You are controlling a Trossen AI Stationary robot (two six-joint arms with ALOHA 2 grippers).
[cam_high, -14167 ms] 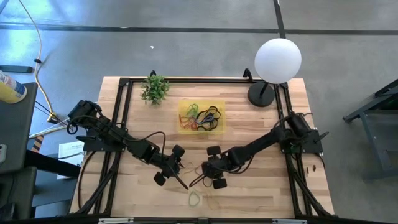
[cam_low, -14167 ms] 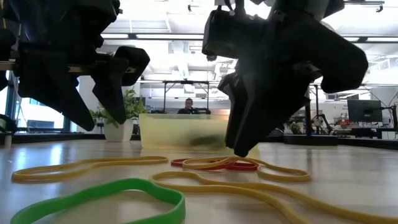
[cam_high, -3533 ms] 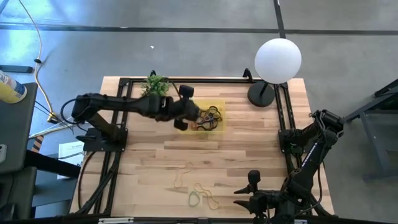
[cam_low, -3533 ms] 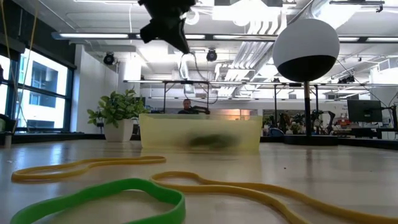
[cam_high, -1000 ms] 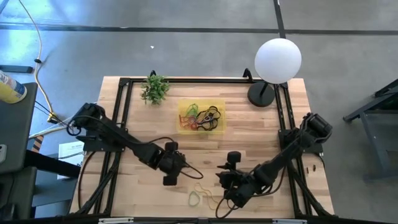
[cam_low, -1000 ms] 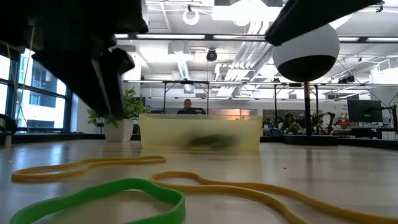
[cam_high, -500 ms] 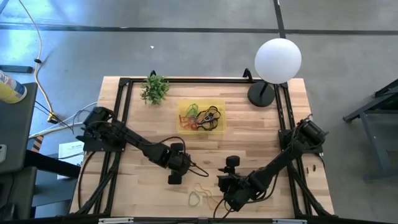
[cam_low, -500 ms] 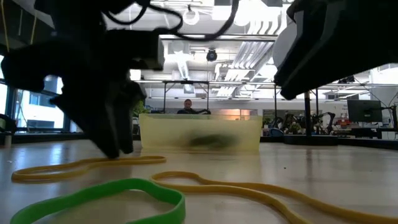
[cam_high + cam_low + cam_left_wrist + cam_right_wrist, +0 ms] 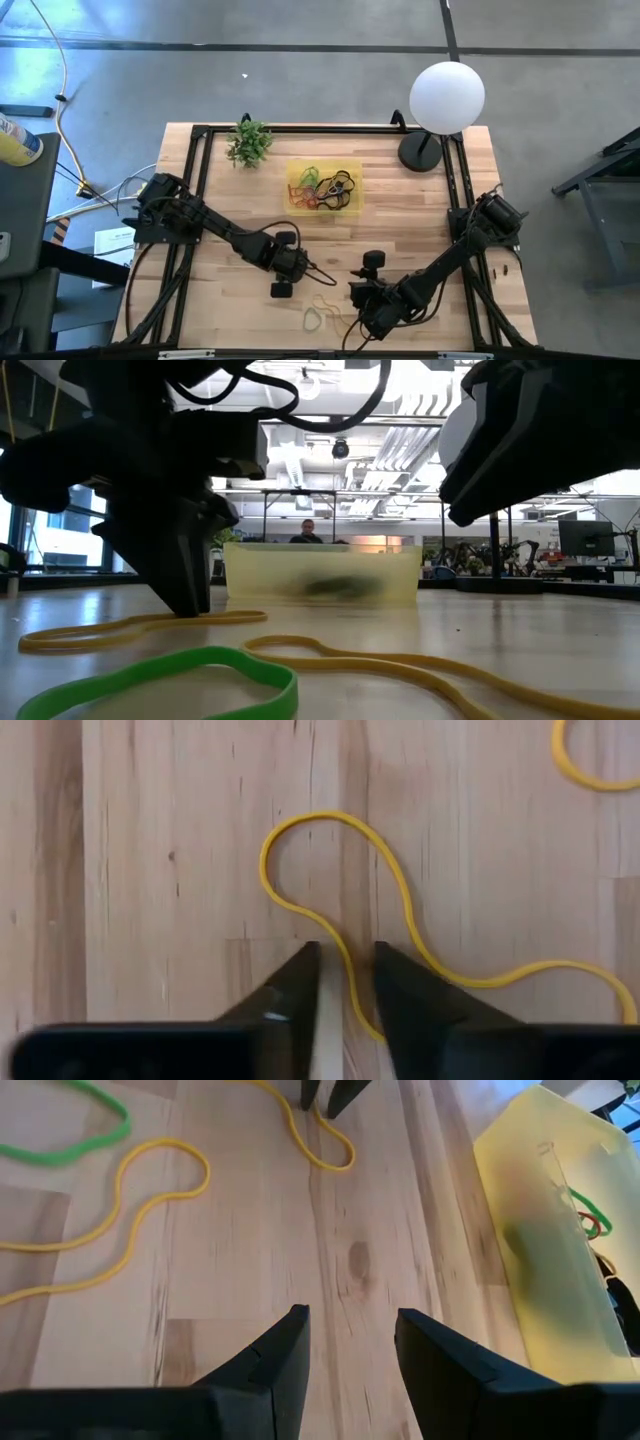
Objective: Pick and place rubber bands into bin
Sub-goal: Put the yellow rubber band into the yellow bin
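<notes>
Left tool (image 9: 346, 982) down on counter (image 9: 420, 220), fingers parted, straddling yellow rubber band (image 9: 400, 900) (thin, limp, light); pinch that strand. Right tool (image 9: 350, 1350) released, hovering near.

— Where are the loose rubber bands?

— A wavy yellow band (image 9: 400, 910) lies flat on the wood, one strand passing between the parted fingers of the left gripper (image 9: 347, 982). A green band (image 9: 70, 1135) and another yellow band (image 9: 120, 1210) lie just beyond the right gripper (image 9: 350, 1345).

— And the bin (image 9: 324, 187)?

— Translucent yellow, upright, well ahead of both grippers, holding a tangle of bands (image 9: 330, 188).
</notes>
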